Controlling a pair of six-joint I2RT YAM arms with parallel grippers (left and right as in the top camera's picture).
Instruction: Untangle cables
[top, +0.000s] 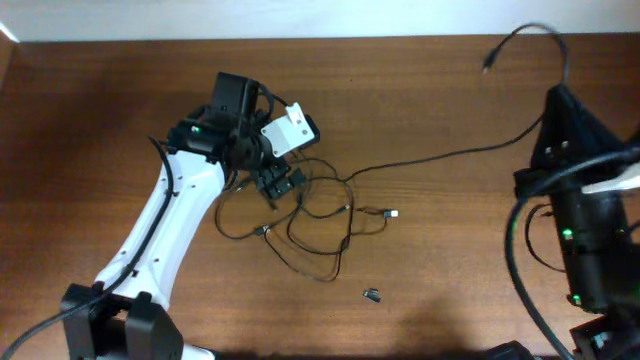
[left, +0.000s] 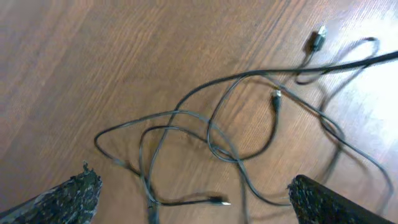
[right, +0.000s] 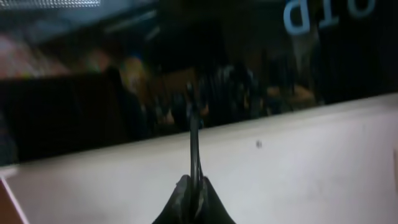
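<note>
Thin black cables (top: 310, 215) lie in a loose tangle of loops on the wooden table, with metal-tipped plugs at several ends (top: 392, 213). My left gripper (top: 278, 185) hovers over the tangle's left part. In the left wrist view its fingers (left: 193, 202) are wide open, with cable loops (left: 211, 134) and a plug (left: 219, 201) between them on the table. One long cable (top: 450, 155) runs right from the tangle up to my right gripper (top: 553, 98), and its free end arcs to a plug (top: 490, 62). The right gripper (right: 193, 190) is shut on this cable (right: 194, 137).
A tiny dark stubby piece (top: 371, 294) lies on the table below the tangle. The table's far edge (top: 300, 40) runs along the top. The right arm's thick black cables (top: 515, 250) hang at the right.
</note>
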